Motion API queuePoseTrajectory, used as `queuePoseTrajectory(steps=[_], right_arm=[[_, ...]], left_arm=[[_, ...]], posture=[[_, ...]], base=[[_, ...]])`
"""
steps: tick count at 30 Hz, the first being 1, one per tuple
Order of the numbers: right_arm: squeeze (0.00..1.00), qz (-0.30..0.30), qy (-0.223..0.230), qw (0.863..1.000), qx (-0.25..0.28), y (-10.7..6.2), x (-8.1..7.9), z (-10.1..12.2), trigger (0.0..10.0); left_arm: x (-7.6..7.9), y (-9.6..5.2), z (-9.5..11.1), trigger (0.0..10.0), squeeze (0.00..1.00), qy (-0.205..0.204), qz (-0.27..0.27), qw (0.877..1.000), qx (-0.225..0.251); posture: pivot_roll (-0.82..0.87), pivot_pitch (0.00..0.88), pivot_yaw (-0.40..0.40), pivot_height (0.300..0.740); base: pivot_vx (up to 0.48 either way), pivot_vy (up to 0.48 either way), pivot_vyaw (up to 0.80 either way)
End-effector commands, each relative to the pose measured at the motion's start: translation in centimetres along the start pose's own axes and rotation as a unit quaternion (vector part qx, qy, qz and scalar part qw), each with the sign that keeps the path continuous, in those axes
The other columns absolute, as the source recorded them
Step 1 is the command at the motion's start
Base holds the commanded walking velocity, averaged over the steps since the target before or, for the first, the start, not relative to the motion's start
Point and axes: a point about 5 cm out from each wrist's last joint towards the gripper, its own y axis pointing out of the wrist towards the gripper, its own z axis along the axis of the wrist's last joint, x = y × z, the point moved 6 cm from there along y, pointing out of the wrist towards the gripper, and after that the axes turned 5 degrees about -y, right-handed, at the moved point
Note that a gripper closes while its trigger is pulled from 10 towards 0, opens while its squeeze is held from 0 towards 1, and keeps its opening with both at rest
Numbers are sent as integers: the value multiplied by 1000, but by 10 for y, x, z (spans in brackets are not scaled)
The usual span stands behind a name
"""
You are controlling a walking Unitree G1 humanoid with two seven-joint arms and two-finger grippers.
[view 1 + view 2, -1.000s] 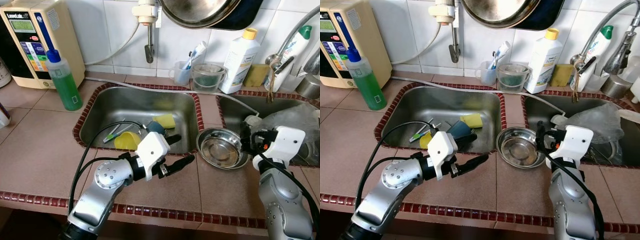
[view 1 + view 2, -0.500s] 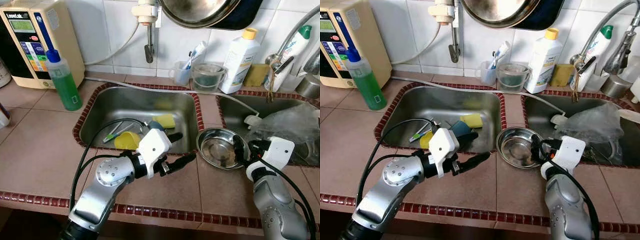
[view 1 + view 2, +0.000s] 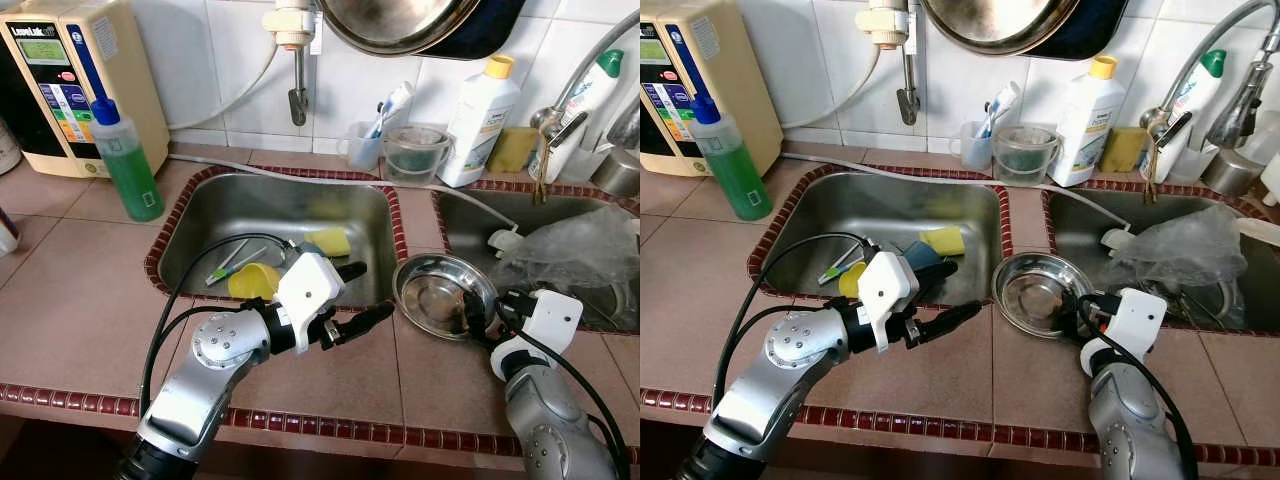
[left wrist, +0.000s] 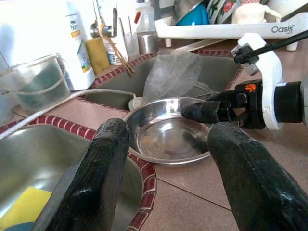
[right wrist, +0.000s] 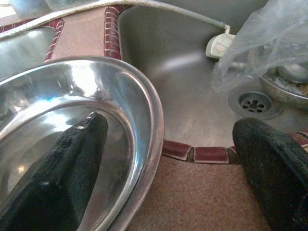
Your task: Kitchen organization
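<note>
A round steel bowl (image 3: pixel 424 268) sits on the tiled counter between the two sinks. My right gripper (image 3: pixel 478 312) is open at the bowl's right rim. In the right wrist view one finger (image 5: pixel 62 168) reaches inside the bowl (image 5: pixel 139 106) and the other finger (image 5: pixel 272 168) stays outside over the counter, so the rim lies between them. My left gripper (image 3: pixel 358 297) is open with nothing in it. It hovers over the front edge of the left sink (image 3: pixel 250 215), pointing at the bowl (image 4: pixel 159 139).
The left sink holds a yellow cup (image 3: pixel 252 281), a yellow sponge (image 3: pixel 330 241), a blue cup and utensils. A crumpled plastic bag (image 3: pixel 580 250) lies in the right sink. A green soap bottle (image 3: pixel 126 160), a water purifier (image 3: pixel 70 80), a jug (image 3: pixel 415 152) and a white bottle (image 3: pixel 480 120) line the back.
My right gripper has dropped at the bowl, and now straddles its rim. The left arm has hardly moved.
</note>
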Motion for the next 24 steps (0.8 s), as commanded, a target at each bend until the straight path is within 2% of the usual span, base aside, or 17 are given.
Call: queuePoseTrajectory(steps=[1, 2, 3, 4, 5, 6, 7, 24], right_arm=[[0, -2, 14, 1000, -15, -2, 1, -5, 10000], [0, -2, 15, 1000, -16, -3, 1, -6, 10000], [0, -1, 12, 1000, -16, -3, 1, -6, 9176], [0, -2, 9, 1000, -17, -3, 1, -7, 3961], [0, -5, 9, 1000, -18, -3, 2, -8, 3961], [0, -4, 12, 1000, -18, -2, 2, -8, 1020], [0, -3, 12, 1000, -17, -2, 1, -8, 0], [0, 8, 54, 998, -9, -1, -5, 4, 0]], left_arm=[[-2, 1, 10, 10000, 0, 12, 3, 1000, 9], [-2, 1, 10, 10000, 0, 13, 3, 1000, 9], [-2, 1, 10, 10000, 0, 12, 4, 1000, 9], [-2, 1, 10, 10000, 0, 12, 5, 1000, 9], [-2, 1, 11, 10000, 0, 11, 5, 1000, 10], [-2, 2, 11, 10000, 0, 11, 6, 1000, 11], [-3, 2, 11, 10000, 0, 11, 7, 1000, 11], [0, 1, 7, 10000, 0, 19, -7, 1000, -4]], posture=[[-48, 54, -6, 740], [-48, 54, -6, 740], [-48, 54, -6, 740], [-47, 53, -5, 740], [-47, 53, -6, 740], [-47, 52, -6, 740], [-47, 52, -6, 740], [-46, 46, -6, 740]], base=[[0, 0, 0], [0, 0, 0], [0, 0, 0], [0, 0, 0], [0, 0, 0], [0, 0, 0], [0, 0, 0], [0, 0, 0]])
